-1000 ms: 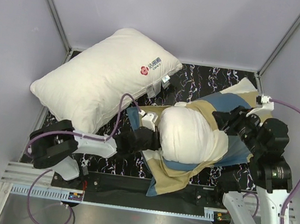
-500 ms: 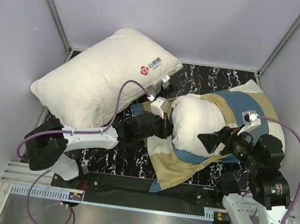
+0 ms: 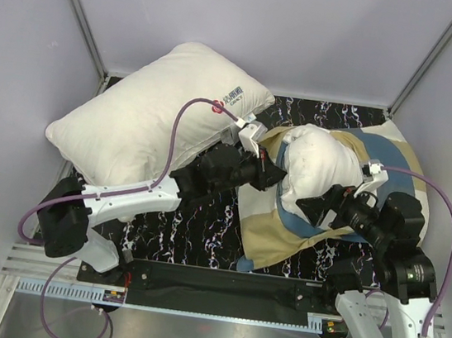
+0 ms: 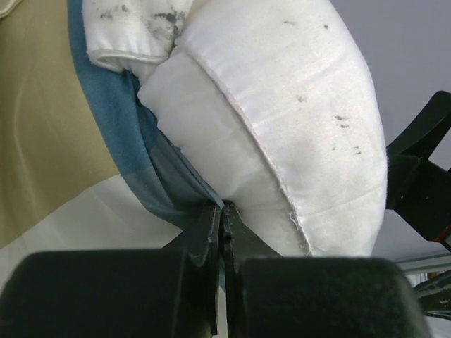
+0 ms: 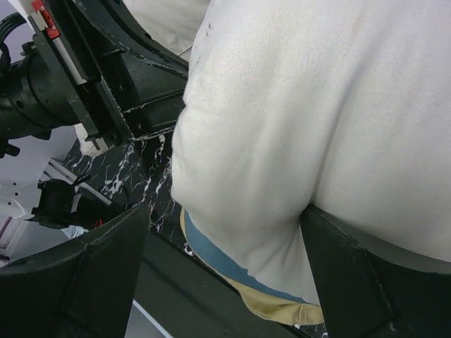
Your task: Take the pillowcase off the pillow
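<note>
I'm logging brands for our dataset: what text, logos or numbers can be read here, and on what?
Too small to read: red round logo with small characters on the large white pillow.
Blurred: small red tag on the left arm, right wrist view.
No text: checked teal, tan and cream fabric pillowcase; plump off-white pillow.
</note>
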`<state>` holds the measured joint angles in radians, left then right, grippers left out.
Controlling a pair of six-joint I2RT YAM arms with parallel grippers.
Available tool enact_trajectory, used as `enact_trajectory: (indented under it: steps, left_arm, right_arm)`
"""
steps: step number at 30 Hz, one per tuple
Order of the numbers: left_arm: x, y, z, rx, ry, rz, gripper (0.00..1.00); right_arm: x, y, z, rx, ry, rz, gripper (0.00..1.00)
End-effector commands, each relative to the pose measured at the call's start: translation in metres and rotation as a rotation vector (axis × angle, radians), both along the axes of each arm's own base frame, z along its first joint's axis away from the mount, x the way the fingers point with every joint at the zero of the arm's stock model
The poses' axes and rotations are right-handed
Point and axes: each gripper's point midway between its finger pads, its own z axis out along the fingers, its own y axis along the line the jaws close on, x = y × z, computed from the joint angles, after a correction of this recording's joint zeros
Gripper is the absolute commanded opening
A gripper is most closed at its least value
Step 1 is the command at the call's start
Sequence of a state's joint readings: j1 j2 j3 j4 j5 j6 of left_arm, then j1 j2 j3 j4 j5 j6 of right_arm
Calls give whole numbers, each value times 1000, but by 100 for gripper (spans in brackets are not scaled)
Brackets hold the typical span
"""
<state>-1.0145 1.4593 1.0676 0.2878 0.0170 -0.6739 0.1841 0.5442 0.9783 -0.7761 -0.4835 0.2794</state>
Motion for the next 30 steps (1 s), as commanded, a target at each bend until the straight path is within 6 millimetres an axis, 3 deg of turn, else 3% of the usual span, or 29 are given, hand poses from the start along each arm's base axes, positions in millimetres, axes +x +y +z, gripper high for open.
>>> enact_trajectory:
  steps: [1,8,10,14,16,20,21,22,23,24,25,29,30]
  left_arm:
    - [-27,-5,102,-249,-156,-130,0]
    - [-53,-24,122,-286,-183,-249,0]
    - [-58,-28,127,-283,-202,-263,0]
    - [-61,-29,132,-284,-219,-284,0]
    - [-62,-28,133,-273,-223,-290,0]
    - [-68,-17,137,-282,-231,-286,0]
    - [-70,-14,132,-277,-225,-285,0]
    - [-70,-11,131,-277,-224,-280,0]
    - [-74,-4,138,-290,-236,-278,0]
    - [-75,-1,132,-278,-230,-275,0]
    - [-73,3,131,-272,-233,-261,0]
    - [-72,27,126,-232,-253,-206,0]
    - [-69,31,109,-199,-237,-194,0]
  right_arm:
    - [12,5,7,0,-29,22,94]
    - [28,2,-28,-82,54,-17,97]
    - [30,10,-39,-93,83,7,97]
    - [36,19,-56,-158,110,-17,97]
    - [36,34,-62,-175,120,8,97]
    - [53,37,-73,-217,133,-91,95]
    - [56,36,-76,-223,139,-114,91]
    - [59,36,-80,-227,145,-134,73]
    - [64,32,-84,-225,156,-180,59]
    - [68,33,-89,-217,155,-197,49]
    - [69,32,-91,-209,155,-211,28]
    - [70,25,-86,-183,132,-256,0]
    - [69,21,-81,-188,126,-266,0]
